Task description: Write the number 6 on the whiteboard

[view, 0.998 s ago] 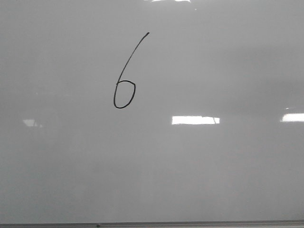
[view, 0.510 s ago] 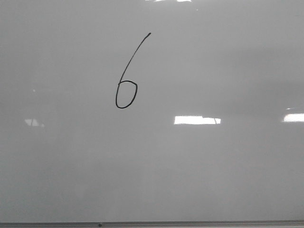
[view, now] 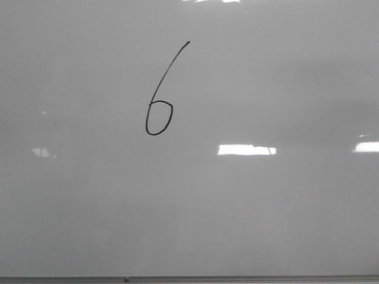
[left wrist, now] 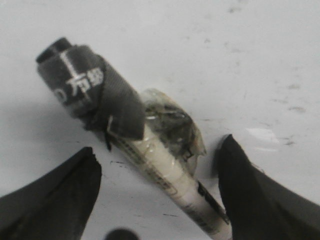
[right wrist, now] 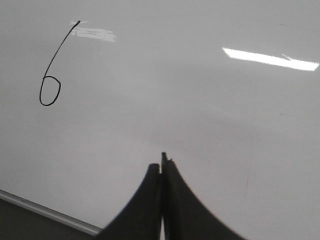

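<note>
Glossy grey-white board fills everything ahead of me, the whiteboard with bright rectangular light reflections on it and a thin dark frame edge along its lower border.

My left pincer stands with its two dark fingers spread wide apart, and between them runs a marker, a pale barrel wrapped in clear tape with a black band and white lettering near its dark end. The marker lies slanted between the fingers; I cannot tell whether either finger actually presses on it. Behind it is a pale, lightly smudged surface.

My right pincer is closed, its black fingers pressed flat together with nothing between them, hanging over the board near the frame edge.

Further out, the number 6 is drawn in thin black line on the upper left-centre part of the whiteboard: a long slanted stroke rising to the right and a small closed oval loop at its foot. In the right wrist view it lies well apart from my closed pincer.
</note>
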Robot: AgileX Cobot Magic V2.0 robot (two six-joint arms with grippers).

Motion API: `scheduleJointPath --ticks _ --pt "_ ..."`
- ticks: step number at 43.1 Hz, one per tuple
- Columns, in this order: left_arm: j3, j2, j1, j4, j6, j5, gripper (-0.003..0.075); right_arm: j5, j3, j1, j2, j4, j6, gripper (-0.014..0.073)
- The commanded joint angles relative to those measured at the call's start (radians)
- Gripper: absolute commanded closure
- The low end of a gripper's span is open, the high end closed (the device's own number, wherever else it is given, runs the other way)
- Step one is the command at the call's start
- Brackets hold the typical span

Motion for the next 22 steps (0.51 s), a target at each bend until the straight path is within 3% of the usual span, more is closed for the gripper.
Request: scheduleJointPath --ticks 1,11,22 --pt "-0.037 -0.016 -0.008 -0.005 -0.006 -0.089 0.0216 -0.07 -0.028 -0.005 0.0 0.019 -0.003 0.0662" --pt "-0.035 -0.07 -0.004 -0.005 -0.006 -0.049 0.0215 -0.07 -0.028 -0.005 0.0 0.019 -0.003 0.0662" --pt "0.026 -0.269 -0.004 -0.005 -0.006 0.035 0.0216 -0.086 -0.028 -0.005 -0.005 0.019 -0.003 0.0662"
